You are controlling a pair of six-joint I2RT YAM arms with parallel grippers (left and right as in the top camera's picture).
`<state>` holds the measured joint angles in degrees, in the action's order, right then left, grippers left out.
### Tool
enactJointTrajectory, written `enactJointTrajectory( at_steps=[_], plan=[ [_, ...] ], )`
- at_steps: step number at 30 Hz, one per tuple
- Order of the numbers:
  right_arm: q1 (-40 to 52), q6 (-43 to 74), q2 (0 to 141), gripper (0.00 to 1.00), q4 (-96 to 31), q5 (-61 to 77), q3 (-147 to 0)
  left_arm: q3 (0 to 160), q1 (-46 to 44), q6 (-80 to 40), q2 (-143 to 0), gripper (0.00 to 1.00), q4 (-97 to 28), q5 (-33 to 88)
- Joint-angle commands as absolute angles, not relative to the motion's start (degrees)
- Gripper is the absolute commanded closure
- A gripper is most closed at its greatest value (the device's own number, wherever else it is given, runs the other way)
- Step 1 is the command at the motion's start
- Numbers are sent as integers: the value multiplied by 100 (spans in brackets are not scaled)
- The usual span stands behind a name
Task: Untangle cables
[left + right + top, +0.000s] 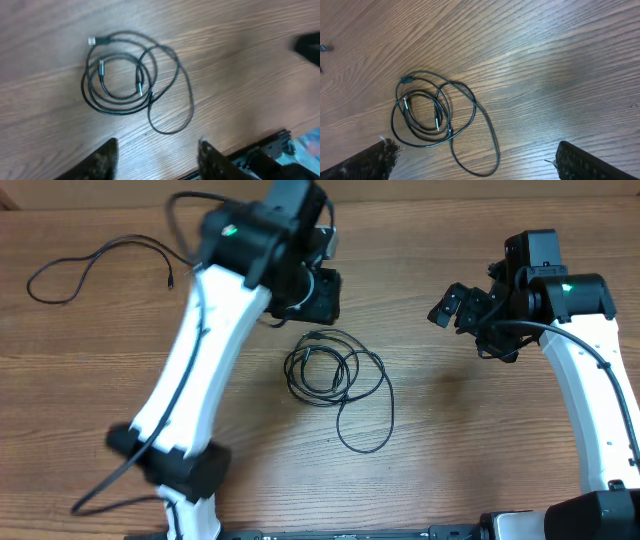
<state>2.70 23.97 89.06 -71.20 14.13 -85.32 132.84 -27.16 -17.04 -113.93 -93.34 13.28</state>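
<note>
A bundle of thin black cables point(325, 370) lies coiled at the table's middle, with one long loop trailing toward the front. It also shows in the left wrist view point(140, 85) and the right wrist view point(438, 117), with small silvery plugs inside the coil. Another single black cable point(120, 244) lies loose at the far left. My left gripper point(322, 295) hovers just behind the coil, open and empty point(157, 157). My right gripper point(450, 305) hangs to the right of the coil, open wide and empty point(475, 160).
The wooden table point(460, 430) carries nothing else near the coil. Its front edge point(260, 142) with dark equipment below shows in the left wrist view. My white left arm point(190, 370) crosses the table's left side. Thick black wires run along both arms.
</note>
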Motion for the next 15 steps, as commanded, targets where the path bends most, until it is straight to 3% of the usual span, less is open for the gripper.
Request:
enactJointTrajectory(
  at_steps=[1,3,9,11,15],
  plan=[
    [255,2421,8908,0,-7102,1354,-8549,13257,-2742,-2309,-12027,30,-9277,1361],
    [255,2421,8908,0,-7102,1354,-8549,13257,-2742,-2731,-12427,23,-9227,1361],
    [255,2421,8908,0,-7102,1352,-8549,13257,-2746,-4143,-13417,26,-8936,1354],
    [255,2421,8908,0,-7102,1354,-8549,13257,-2755,-4359,-13729,0,-8654,1358],
    [255,2421,8908,0,-7102,1354,-8549,13257,-2768,-5186,-14138,0,-8414,1358]
  ],
)
